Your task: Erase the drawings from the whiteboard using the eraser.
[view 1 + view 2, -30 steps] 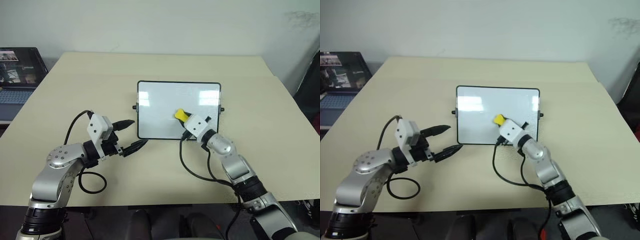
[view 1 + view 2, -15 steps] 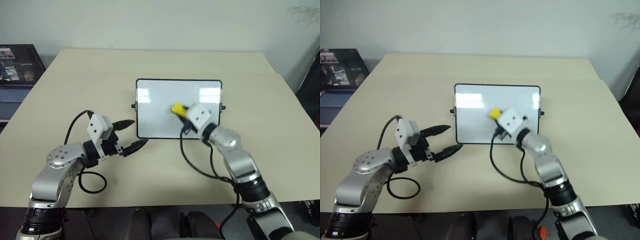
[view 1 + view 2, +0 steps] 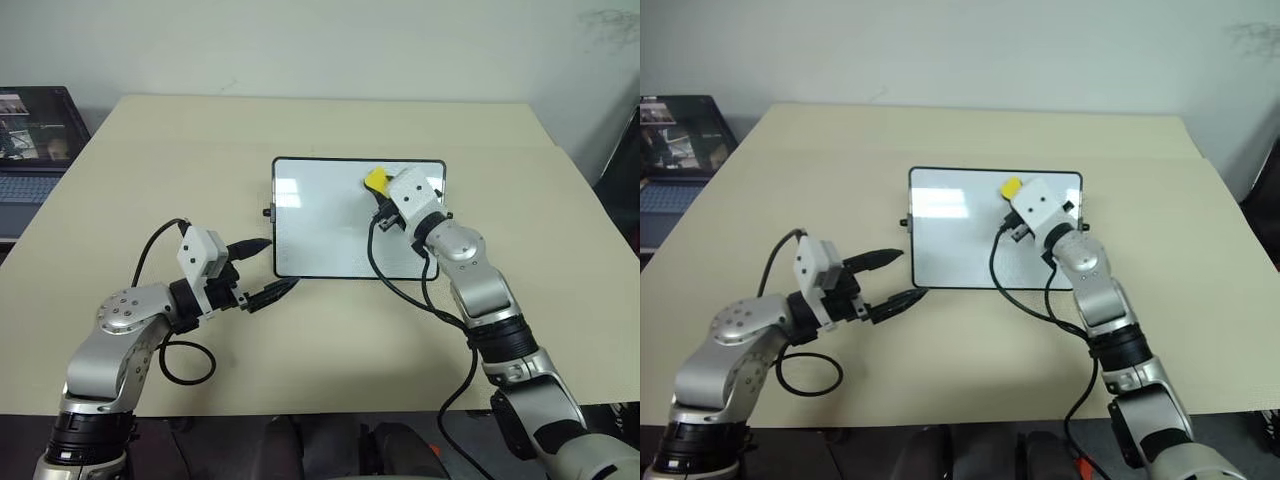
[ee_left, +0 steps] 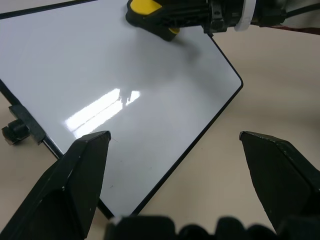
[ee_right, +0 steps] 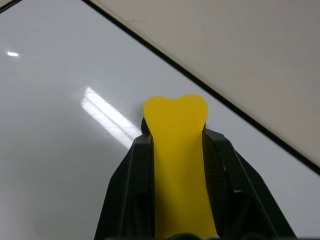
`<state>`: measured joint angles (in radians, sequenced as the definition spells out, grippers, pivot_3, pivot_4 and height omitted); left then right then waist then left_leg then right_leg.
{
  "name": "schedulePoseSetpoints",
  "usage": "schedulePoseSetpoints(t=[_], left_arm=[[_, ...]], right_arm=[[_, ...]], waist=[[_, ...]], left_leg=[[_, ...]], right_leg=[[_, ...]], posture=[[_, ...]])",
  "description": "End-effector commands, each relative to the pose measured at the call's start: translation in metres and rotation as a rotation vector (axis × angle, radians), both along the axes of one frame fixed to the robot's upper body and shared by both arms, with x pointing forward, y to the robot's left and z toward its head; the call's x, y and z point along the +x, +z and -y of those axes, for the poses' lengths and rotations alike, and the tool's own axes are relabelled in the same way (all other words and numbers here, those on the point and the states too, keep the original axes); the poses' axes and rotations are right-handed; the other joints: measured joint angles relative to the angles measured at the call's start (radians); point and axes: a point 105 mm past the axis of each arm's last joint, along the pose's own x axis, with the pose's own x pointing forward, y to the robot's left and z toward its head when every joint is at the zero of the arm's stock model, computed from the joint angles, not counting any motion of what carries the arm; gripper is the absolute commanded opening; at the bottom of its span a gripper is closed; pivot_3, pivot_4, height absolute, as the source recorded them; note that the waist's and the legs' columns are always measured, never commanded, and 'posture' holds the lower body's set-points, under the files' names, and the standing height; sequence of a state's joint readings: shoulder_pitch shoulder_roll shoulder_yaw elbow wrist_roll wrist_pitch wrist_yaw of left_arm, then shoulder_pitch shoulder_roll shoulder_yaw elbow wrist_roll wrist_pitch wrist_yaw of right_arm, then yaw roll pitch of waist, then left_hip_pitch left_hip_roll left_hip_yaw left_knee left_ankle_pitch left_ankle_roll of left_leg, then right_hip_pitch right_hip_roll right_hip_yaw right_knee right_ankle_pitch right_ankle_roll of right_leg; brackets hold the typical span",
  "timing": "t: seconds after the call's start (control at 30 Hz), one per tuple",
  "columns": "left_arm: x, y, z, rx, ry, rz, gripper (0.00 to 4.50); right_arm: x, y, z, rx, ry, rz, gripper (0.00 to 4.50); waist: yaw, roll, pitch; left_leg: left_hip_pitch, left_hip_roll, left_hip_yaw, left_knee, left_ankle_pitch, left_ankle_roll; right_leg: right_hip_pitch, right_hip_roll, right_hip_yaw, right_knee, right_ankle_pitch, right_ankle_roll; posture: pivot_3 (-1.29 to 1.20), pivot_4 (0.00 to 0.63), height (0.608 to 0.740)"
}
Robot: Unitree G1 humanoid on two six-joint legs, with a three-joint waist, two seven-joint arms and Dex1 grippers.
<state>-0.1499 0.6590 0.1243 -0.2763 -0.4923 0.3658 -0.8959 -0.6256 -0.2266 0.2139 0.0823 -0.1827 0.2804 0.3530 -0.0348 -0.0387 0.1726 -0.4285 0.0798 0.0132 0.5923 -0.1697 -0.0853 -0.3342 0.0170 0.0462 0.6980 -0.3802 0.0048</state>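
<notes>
Beige desk (image 3: 150, 170) is carrying the glossy white whiteboard (image 3: 320, 225) lying flat, long axis left-right; right gripper (image 3: 381, 196), jaws clamped on the yellow eraser (image 3: 376, 179), is reaching its far right corner; left gripper (image 3: 268, 268) is hovering, jaws apart.

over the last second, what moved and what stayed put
The right gripper, shut on the eraser, swept it across the whiteboard from about the middle up to the far edge. The left gripper stayed open beside the board's near left corner, and the board did not shift.
</notes>
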Motion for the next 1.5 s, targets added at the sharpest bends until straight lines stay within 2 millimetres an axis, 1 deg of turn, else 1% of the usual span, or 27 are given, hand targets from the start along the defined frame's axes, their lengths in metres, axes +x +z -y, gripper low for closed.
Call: schedulePoseSetpoints(t=[0.03,0.2,0.27,0.3,0.4,0.47,0.53,0.57,0.63,0.67,0.7,0.73,0.8,0.83,0.97,1.07,1.2,1.3,1.43,1.5], left_arm=[[-0.002,0.010,0.003,-0.012,-0.016,0.039,4.50],[-0.002,0.010,0.003,-0.014,-0.017,0.039,4.50],[-0.003,0.010,0.003,-0.015,-0.019,0.037,4.50],[-0.003,0.010,0.004,-0.015,-0.021,0.036,4.50],[-0.003,0.010,0.004,-0.017,-0.022,0.036,4.50],[-0.003,0.011,0.005,-0.023,-0.026,0.038,4.50],[-0.005,0.013,0.007,-0.037,-0.044,0.036,4.50],[-0.007,0.015,0.010,-0.041,-0.058,0.034,4.50],[-0.010,0.016,0.012,-0.044,-0.077,0.031,4.50],[-0.012,0.017,0.015,-0.042,-0.095,0.030,4.50],[-0.014,0.018,0.018,-0.041,-0.117,0.029,4.50],[-0.015,0.019,0.021,-0.040,-0.136,0.028,4.50],[-0.019,0.020,0.028,-0.035,-0.188,0.022,4.50],[-0.019,0.021,0.030,-0.033,-0.203,0.018,4.50],[-0.027,0.019,0.044,-0.022,-0.316,-0.005,4.50],[-0.031,0.018,0.054,-0.007,-0.400,-0.019,4.50],[-0.031,0.019,0.062,-0.005,-0.457,-0.014,4.50],[-0.031,0.021,0.066,-0.009,-0.477,-0.010,4.50],[-0.030,0.021,0.067,-0.011,-0.476,-0.008,4.50],[-0.030,0.020,0.066,-0.011,-0.471,-0.008,4.50]], right_arm=[[-0.012,-0.039,-0.013,-0.051,0.053,-0.135,0.99],[-0.025,-0.058,-0.028,-0.080,0.108,-0.186,0.99],[-0.029,-0.060,-0.034,-0.085,0.129,-0.192,0.99],[-0.030,-0.058,-0.037,-0.082,0.135,-0.189,0.99],[-0.031,-0.042,-0.040,-0.046,0.139,-0.150,0.99],[-0.033,-0.020,-0.037,0.001,0.134,-0.110,0.99],[-0.039,0.002,-0.026,0.056,0.118,-0.078,0.99],[-0.042,0.010,-0.018,0.080,0.104,-0.072,0.99],[-0.049,0.018,-0.005,0.112,0.081,-0.075,0.99],[-0.055,0.022,0.007,0.140,0.061,-0.084,0.99],[-0.065,0.023,0.024,0.167,0.026,-0.101,0.99],[-0.072,0.023,0.035,0.182,0.002,-0.114,0.99],[-0.089,0.014,0.056,0.190,-0.060,-0.174,0.99],[-0.093,0.011,0.061,0.191,-0.076,-0.197,0.99],[-0.109,-0.008,0.099,0.200,-0.261,-0.275,0.99],[-0.109,-0.026,0.123,0.210,-0.406,-0.334,0.99],[-0.107,-0.041,0.138,0.234,-0.485,-0.394,0.99],[-0.102,-0.046,0.149,0.256,-0.529,-0.411,0.99],[-0.092,-0.050,0.169,0.286,-0.609,-0.419,0.99],[-0.089,-0.052,0.174,0.303,-0.625,-0.426,0.99]], waist=[[-0.001,0.000,0.000],[-0.002,0.000,0.000],[-0.002,-0.001,0.000],[-0.002,0.000,0.000],[-0.002,0.000,0.000],[-0.001,0.000,0.000],[0.003,0.000,0.000],[0.004,0.000,0.000],[0.008,0.000,0.000],[0.011,0.000,0.000],[0.014,0.000,0.000],[0.016,0.000,0.000],[0.021,0.000,0.000],[0.020,0.000,0.000],[0.005,0.001,0.001],[0.000,0.001,0.001],[0.001,0.001,0.001],[0.003,0.001,0.001],[0.002,0.001,0.001],[0.002,0.001,0.001]], left_leg=[[0.000,0.000,0.000,0.000,0.000,0.000],[0.002,0.000,-0.001,0.000,0.000,0.000],[0.002,0.000,-0.001,0.001,0.000,0.000],[0.002,0.000,-0.001,0.001,0.001,0.001],[0.002,0.000,-0.001,0.001,0.001,0.001],[0.002,0.000,-0.001,0.000,0.001,0.001],[0.000,0.000,-0.001,0.000,0.001,0.001],[-0.002,0.000,-0.001,0.000,0.000,0.001],[-0.004,0.000,-0.002,0.000,0.001,0.000],[-0.004,0.000,-0.002,0.000,0.000,0.000],[-0.005,0.000,-0.002,0.000,0.000,0.000],[-0.005,0.000,-0.002,0.000,0.000,0.000],[-0.006,-0.001,-0.002,0.000,0.000,0.000],[-0.006,-0.001,-0.001,0.000,0.000,0.000],[-0.004,-0.001,-0.002,0.000,0.000,0.000],[-0.003,-0.001,-0.002,0.000,0.000,0.000],[-0.004,-0.001,-0.001,0.000,0.000,0.000],[-0.004,-0.002,-0.001,0.000,0.000,0.000],[-0.004,-0.002,-0.001,0.000,0.000,0.000],[-0.004,-0.002,-0.001,0.000,0.000,0.000]], right_leg=[[0.000,0.000,0.000,0.000,0.000,0.000],[0.001,0.000,0.000,0.002,0.000,0.000],[0.001,0.000,0.000,0.002,0.000,0.000],[0.001,0.000,0.000,0.002,0.000,0.000],[0.001,0.000,-0.001,0.002,0.000,0.000],[0.001,0.000,-0.001,0.001,0.000,0.000],[0.000,0.000,-0.001,0.001,0.000,0.000],[-0.002,0.000,-0.001,0.001,0.000,0.000],[-0.003,0.000,-0.001,0.000,0.000,0.000],[-0.003,0.000,-0.001,-0.001,0.000,0.000],[-0.003,0.000,-0.002,-0.002,0.000,0.000],[-0.002,0.000,-0.002,-0.003,0.000,0.001],[-0.002,0.000,-0.002,-0.005,0.000,0.001],[-0.002,0.000,-0.001,-0.005,0.000,0.001],[-0.002,0.000,-0.001,-0.002,-0.001,0.001],[-0.002,0.001,-0.001,0.000,-0.002,0.004],[-0.002,0.001,0.000,0.000,-0.002,0.004],[-0.002,0.001,0.000,-0.001,-0.002,0.004],[-0.002,0.002,0.001,-0.001,-0.002,0.004],[-0.002,0.003,0.000,-0.001,-0.002,0.004]], posture=[[0.00,0.150,0.740],[0.00,0.150,0.740],[0.00,0.150,0.740],[0.00,0.150,0.740],[0.00,0.150,0.740],[0.00,0.150,0.740],[0.00,0.150,0.740],[0.00,0.150,0.740],[0.00,0.150,0.740],[0.00,0.150,0.740],[0.00,0.150,0.740],[0.00,0.150,0.740],[0.00,0.150,0.740],[0.00,0.150,0.740],[0.00,0.150,0.740],[0.00,0.150,0.740],[0.00,0.150,0.740],[0.00,0.150,0.740],[0.00,0.150,0.740],[0.00,0.150,0.740]])
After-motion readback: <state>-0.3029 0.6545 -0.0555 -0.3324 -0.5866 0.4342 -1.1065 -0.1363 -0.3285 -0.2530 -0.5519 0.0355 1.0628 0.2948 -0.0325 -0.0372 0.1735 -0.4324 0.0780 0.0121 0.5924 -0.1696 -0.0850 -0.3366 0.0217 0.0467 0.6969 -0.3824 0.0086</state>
